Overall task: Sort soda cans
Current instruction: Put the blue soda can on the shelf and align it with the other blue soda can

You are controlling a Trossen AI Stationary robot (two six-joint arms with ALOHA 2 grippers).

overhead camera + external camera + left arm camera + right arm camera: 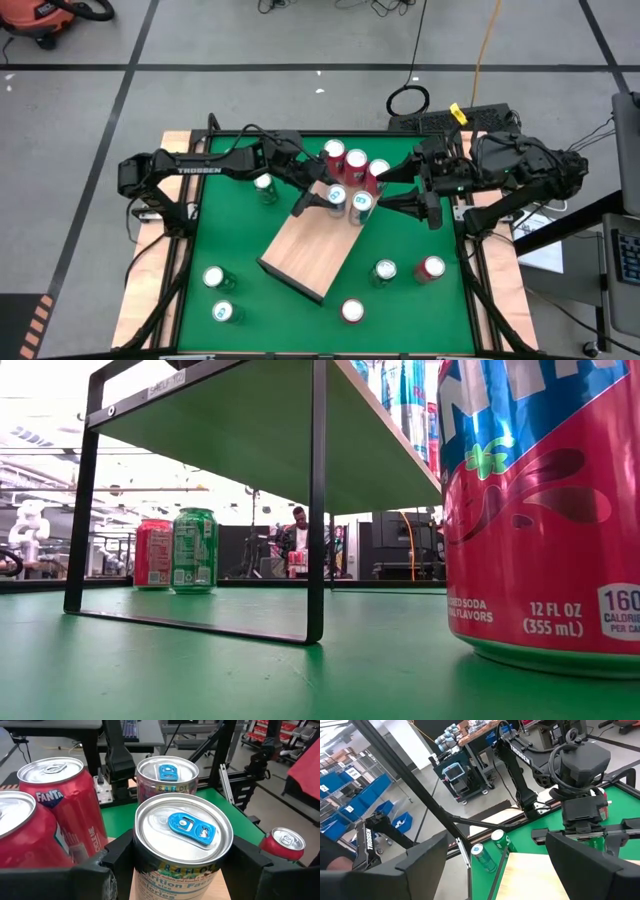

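A can with a silver top and blue tab (182, 827) stands upright on the far end of the raised wooden board (305, 250), between the fingers of my left gripper (328, 197). A second blue-tab can (167, 772) stands just to the right of it. Three red cans (355, 160) stand beside them on the board. My right gripper (400, 187) hangs open and empty just right of this group, pointing toward it. More cans stand on the green table: a green one (265, 187) at far left, two green ones (214, 277) at near left. My left gripper has the blue-tab can's upper side wall (142, 870), just below the rim, between its two fingers, one on each side. The fingers (117, 855) come at it about level from the table's left. The can stands upright on the board.
A teal can (384, 270) and two red cans (430, 268) (352, 310) stand on the green table at near right. The board is a shelf on thin black legs (318, 510). A large red can (540, 510) stands close to the low camera.
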